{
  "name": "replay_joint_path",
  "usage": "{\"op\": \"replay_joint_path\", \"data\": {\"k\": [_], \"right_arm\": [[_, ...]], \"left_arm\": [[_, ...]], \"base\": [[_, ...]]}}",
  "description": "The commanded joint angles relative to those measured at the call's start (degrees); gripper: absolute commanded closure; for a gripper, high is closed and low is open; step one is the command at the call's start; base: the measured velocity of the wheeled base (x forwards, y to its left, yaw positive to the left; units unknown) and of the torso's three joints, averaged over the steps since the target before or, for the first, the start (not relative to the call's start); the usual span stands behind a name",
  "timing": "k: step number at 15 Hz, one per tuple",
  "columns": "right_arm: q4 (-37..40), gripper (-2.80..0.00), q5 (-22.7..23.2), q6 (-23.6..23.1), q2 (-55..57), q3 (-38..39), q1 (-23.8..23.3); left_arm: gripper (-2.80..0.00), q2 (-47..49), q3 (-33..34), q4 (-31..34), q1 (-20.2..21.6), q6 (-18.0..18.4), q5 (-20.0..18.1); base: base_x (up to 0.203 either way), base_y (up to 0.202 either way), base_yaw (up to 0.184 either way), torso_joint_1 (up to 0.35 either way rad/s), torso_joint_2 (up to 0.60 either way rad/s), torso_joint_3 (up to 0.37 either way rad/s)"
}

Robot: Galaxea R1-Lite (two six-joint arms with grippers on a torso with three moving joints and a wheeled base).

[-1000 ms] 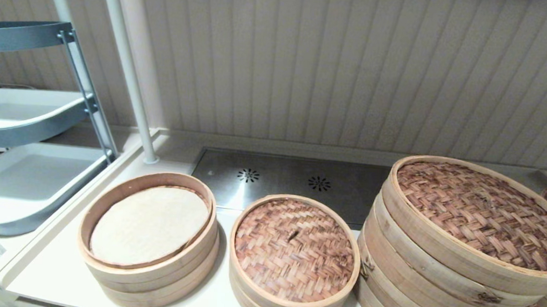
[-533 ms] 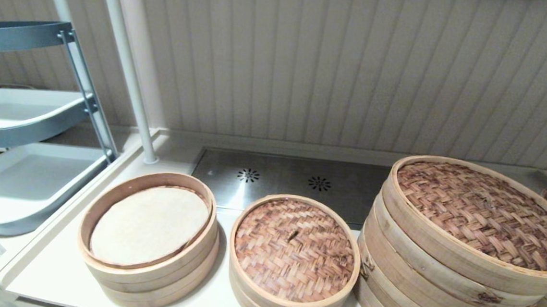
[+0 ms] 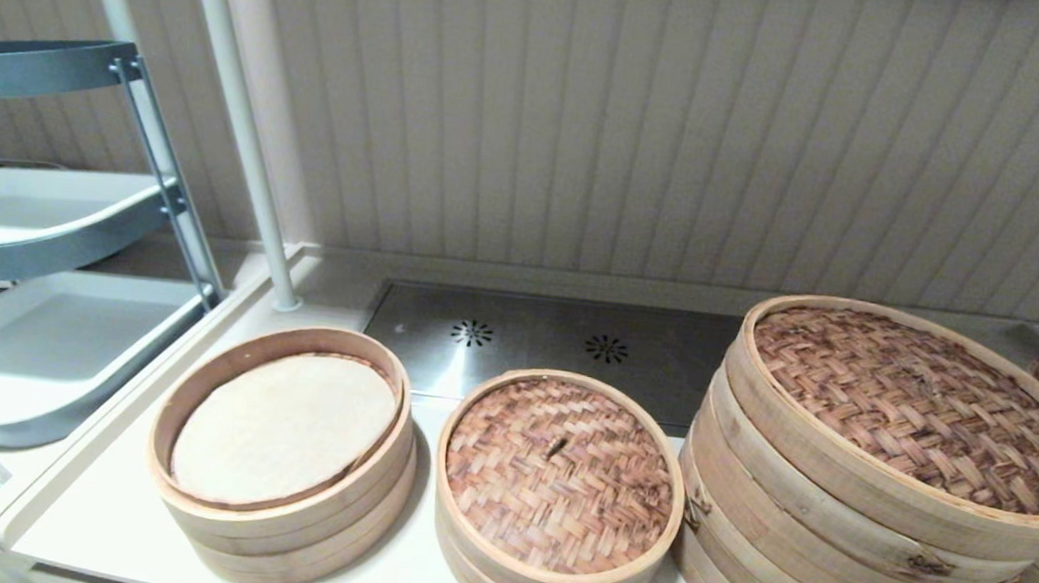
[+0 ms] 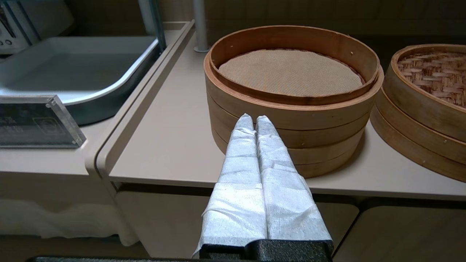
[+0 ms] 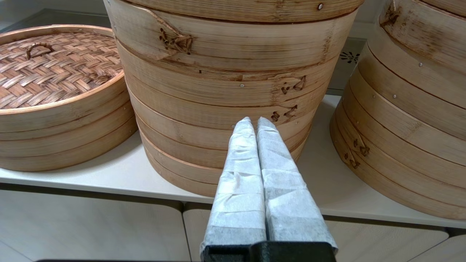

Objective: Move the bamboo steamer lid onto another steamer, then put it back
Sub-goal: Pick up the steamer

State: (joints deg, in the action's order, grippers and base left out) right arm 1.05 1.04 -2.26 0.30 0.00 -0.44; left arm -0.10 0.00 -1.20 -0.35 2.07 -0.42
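Observation:
The small woven bamboo steamer lid (image 3: 559, 473) (image 5: 43, 69) (image 4: 435, 72), reddish-brown with a tiny loop handle, rests on the pale small steamer at the counter's middle. To its left stands the other steamer (image 3: 282, 449) (image 4: 291, 94), low, uncovered, with a grey-white liner inside. Neither arm shows in the head view. My left gripper (image 4: 255, 120) is shut and empty, held off the counter's front edge before the open steamer. My right gripper (image 5: 253, 122) is shut and empty, held before the large stack.
A much larger steamer stack (image 3: 882, 472) (image 5: 233, 83) with a dark woven lid stands right of the small one, and another stack (image 5: 411, 102) lies further right. A steel drain plate (image 3: 552, 344) is behind. A tray rack (image 3: 44, 295) and a white pole (image 3: 243, 126) stand left.

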Motion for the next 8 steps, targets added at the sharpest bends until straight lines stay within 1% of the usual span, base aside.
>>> {"op": "replay_joint_path", "data": {"k": [1,8], "right_arm": [[0.01,0.0,0.02,0.06,0.05,0.09,0.0],[0.01,0.0,0.02,0.06,0.05,0.09,0.0]], "left_arm": [[0.0,0.1,0.7,-0.2,0.0,-1.1,0.15],[0.0,0.1,0.79,-0.47,0.0,-1.72,0.24]], "base": [[0.0,0.0,0.0,0.0,0.0,0.0],[0.0,0.0,0.0,0.0,0.0,0.0]]}}
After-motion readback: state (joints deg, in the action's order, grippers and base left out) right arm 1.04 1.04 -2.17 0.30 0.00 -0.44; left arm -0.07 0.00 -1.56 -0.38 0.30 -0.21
